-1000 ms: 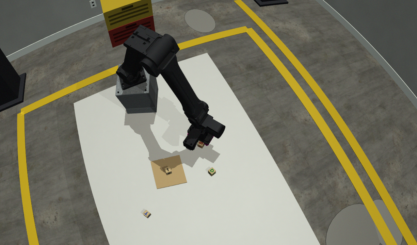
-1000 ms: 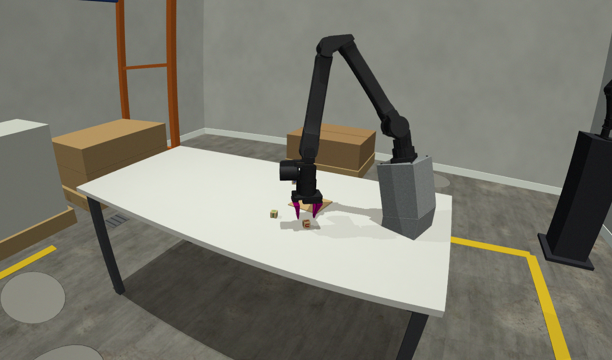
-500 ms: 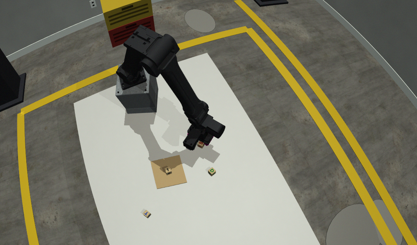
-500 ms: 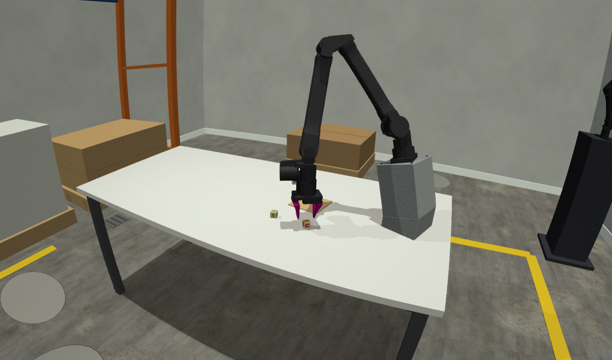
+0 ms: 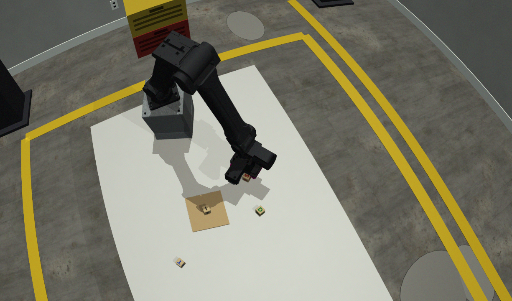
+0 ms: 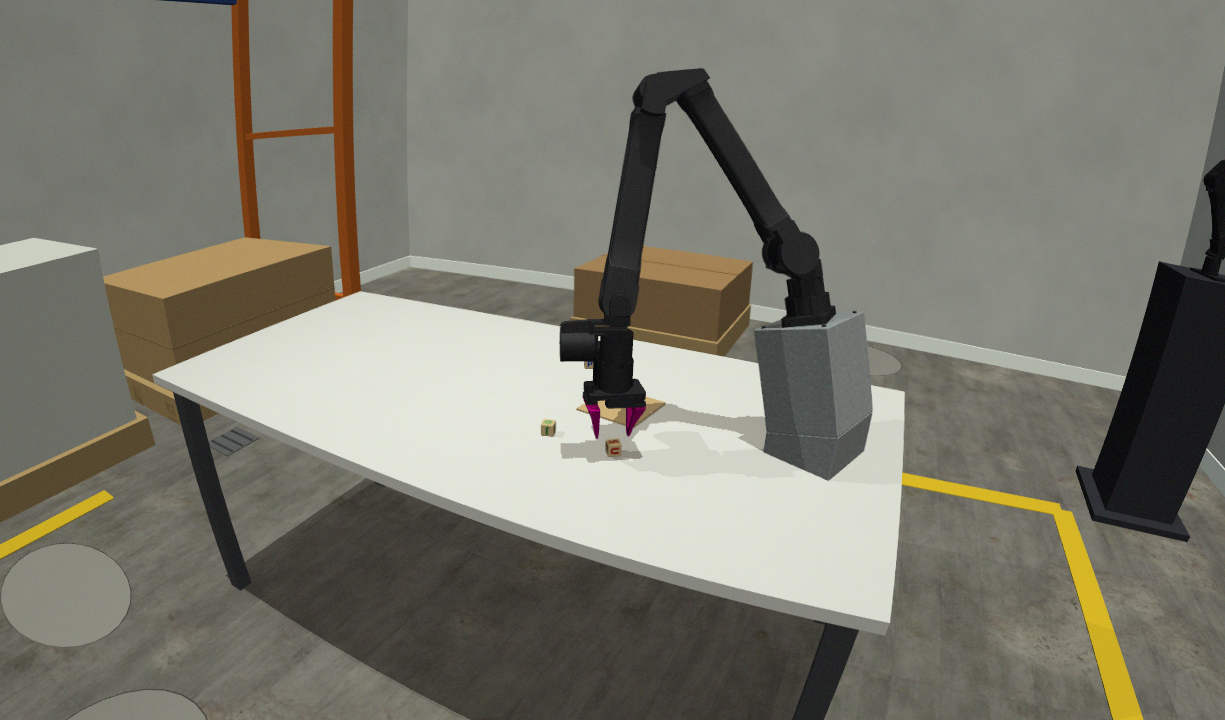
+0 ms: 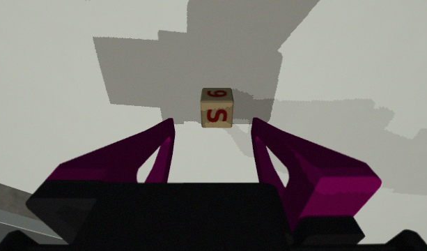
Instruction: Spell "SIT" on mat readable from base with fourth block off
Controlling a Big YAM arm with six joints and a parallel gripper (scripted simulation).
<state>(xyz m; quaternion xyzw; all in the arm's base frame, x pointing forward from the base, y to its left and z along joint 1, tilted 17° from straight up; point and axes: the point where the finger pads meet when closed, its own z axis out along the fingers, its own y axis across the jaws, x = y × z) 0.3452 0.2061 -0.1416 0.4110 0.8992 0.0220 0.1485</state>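
Observation:
My gripper [image 7: 212, 125] is open and empty, with magenta fingers, a little above the table. The S block [image 7: 216, 108] lies on the white table just beyond the fingertips, its red S facing up; it also shows in the top view [image 5: 246, 177] and the exterior view [image 6: 613, 446]. The gripper [image 6: 612, 429] hangs just above it. The brown mat [image 5: 208, 214] lies flat on the table with the I block [image 5: 206, 209] near its middle. The T block [image 5: 179, 261] lies off the mat toward the table's far end. The D block [image 5: 260, 210] lies off the mat to its right.
The robot base [image 5: 167, 116] stands at the table's near end. Cardboard boxes [image 6: 218, 295] and an orange rack stand on the floor beside the table. A black pillar [image 6: 1171, 394] stands to the right.

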